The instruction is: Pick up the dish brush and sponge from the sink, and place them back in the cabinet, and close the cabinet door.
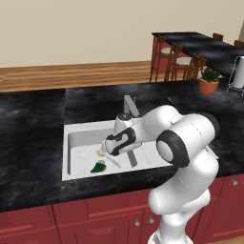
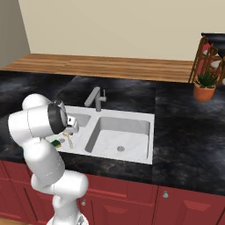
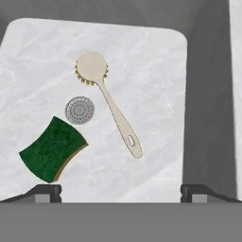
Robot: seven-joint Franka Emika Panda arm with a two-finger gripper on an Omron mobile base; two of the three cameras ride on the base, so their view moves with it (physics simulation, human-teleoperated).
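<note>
pincer (image 3: 121, 191) wide open | dish brush (image 3: 108, 99) and sponge (image 3: 53, 149) lie beyond fingertips, untouched

- In the left base view, the arm covers the right basin of the sink (image 1: 76, 138) and the foot of the faucet (image 1: 129, 106).
- There, the dish brush (image 1: 110, 158) shows most of its handle and the yellow bristles; the rest sits under the pincer (image 1: 113, 147).
- In the right base view, the arm hides most of the left basin; the sponge (image 2: 56, 143) is a small green speck.
- At right in the left base view, the frame edge cuts a white object (image 1: 237, 74) on the bench (image 1: 28, 124).
</note>
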